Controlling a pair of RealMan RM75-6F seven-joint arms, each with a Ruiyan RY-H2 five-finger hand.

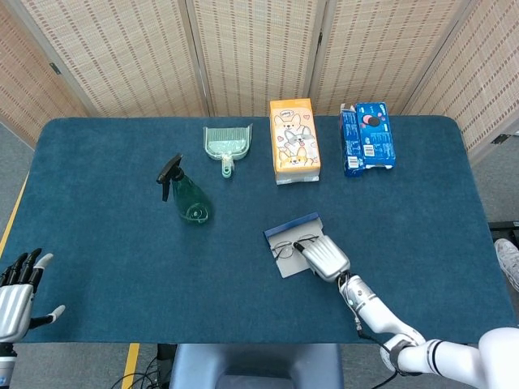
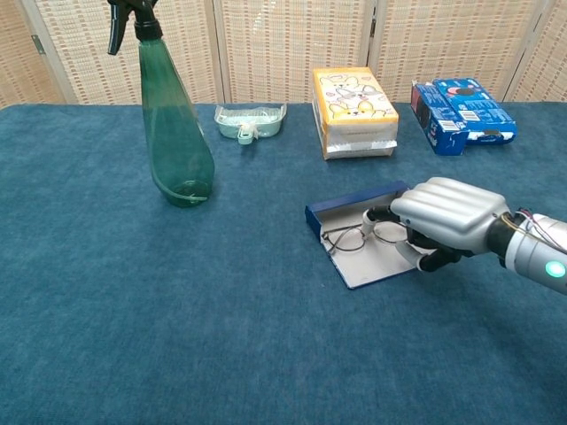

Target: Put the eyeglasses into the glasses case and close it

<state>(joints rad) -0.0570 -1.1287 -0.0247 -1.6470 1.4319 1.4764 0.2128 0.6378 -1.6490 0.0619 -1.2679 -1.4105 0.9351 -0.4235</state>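
At frame centre, the eyeglasses (image 2: pixel 359 237) lie inside the open glasses case (image 2: pixel 347 243). The right hand (image 2: pixel 438 220) pinches their right end. Closing the case remains undone.

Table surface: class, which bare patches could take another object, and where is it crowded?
Bare cloth lies left of the spray bottle, and right of the right hand below the blue box. The back edge is crowded: dustpan, orange box, blue box.
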